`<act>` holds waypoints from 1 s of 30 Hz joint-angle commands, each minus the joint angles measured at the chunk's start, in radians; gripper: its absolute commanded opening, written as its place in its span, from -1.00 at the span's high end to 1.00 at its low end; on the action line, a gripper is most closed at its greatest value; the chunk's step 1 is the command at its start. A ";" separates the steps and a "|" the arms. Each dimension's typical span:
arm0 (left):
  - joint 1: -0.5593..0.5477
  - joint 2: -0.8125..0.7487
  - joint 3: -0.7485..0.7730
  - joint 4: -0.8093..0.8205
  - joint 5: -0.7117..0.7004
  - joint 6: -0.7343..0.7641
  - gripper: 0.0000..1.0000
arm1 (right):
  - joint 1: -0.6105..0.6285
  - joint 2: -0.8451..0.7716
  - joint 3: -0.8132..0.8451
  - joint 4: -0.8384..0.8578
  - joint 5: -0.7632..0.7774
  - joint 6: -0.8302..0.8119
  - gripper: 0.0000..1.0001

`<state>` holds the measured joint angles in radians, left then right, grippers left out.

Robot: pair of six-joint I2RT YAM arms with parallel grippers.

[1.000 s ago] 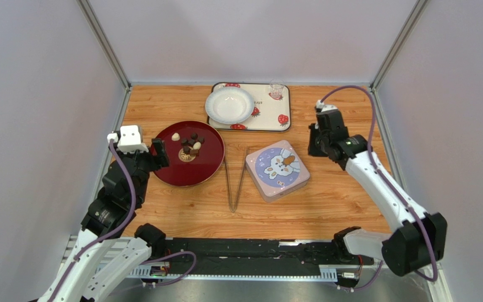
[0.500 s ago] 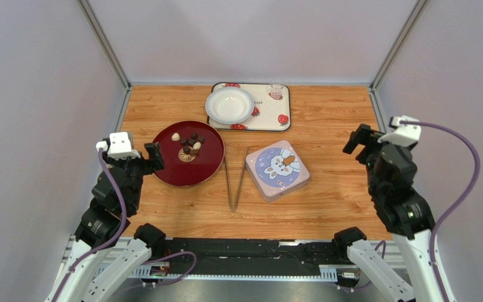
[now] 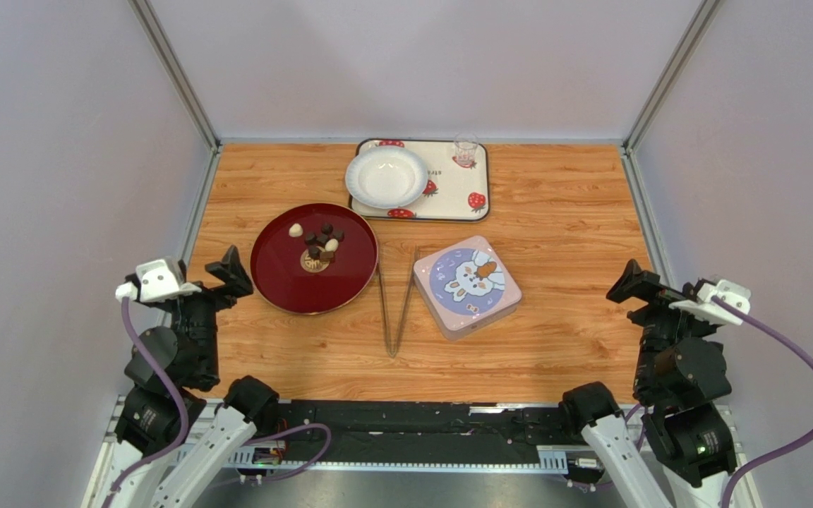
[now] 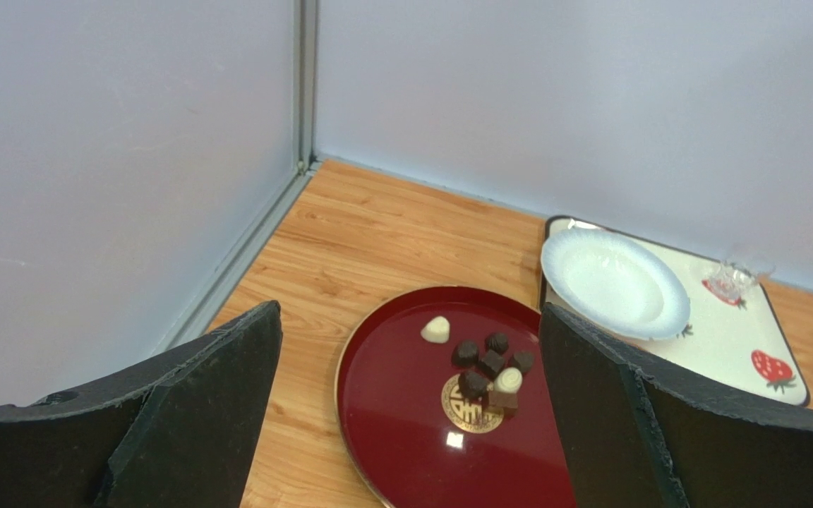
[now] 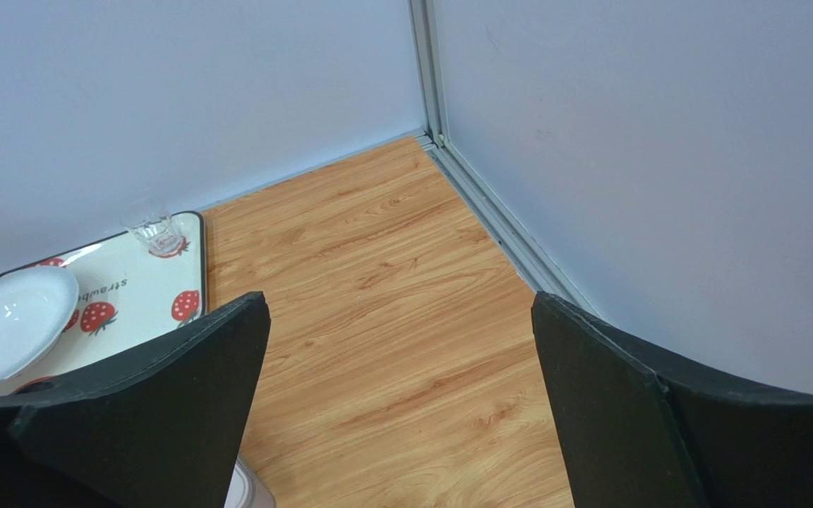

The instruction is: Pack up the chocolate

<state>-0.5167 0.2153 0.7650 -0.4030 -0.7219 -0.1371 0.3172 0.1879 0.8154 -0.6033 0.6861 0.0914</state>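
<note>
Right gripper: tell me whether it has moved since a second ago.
Yes. The black two-finger right gripper has drawn back toward the near right corner of the wooden table, away from the square bunny-print tin it was close beside.

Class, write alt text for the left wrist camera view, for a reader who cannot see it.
Small dark and cream chocolate pieces sit clustered near the middle of a round red tray on a wooden table, framed by the black fingers of the open left gripper. Beyond, a white bowl and a glass stand on a strawberry-print tray.
</note>
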 commanded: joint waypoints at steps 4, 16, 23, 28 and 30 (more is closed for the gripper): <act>0.003 -0.093 -0.046 0.095 -0.096 0.030 -0.98 | -0.003 -0.120 -0.127 0.145 0.014 -0.088 -0.99; 0.003 -0.054 -0.050 0.093 -0.106 0.036 -0.98 | -0.003 -0.243 -0.226 0.198 0.035 -0.085 -0.99; 0.003 -0.053 -0.047 0.086 -0.109 0.036 -0.98 | -0.003 -0.246 -0.225 0.201 -0.025 -0.125 -0.99; 0.003 -0.060 -0.047 0.076 -0.099 0.033 -0.98 | -0.003 -0.246 -0.217 0.194 -0.026 -0.130 -0.99; 0.003 -0.070 -0.047 0.072 -0.099 0.030 -0.98 | -0.003 -0.246 -0.217 0.191 -0.028 -0.130 -0.99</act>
<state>-0.5167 0.1524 0.7139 -0.3397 -0.8215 -0.1242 0.3164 0.0086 0.5888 -0.4458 0.6724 -0.0166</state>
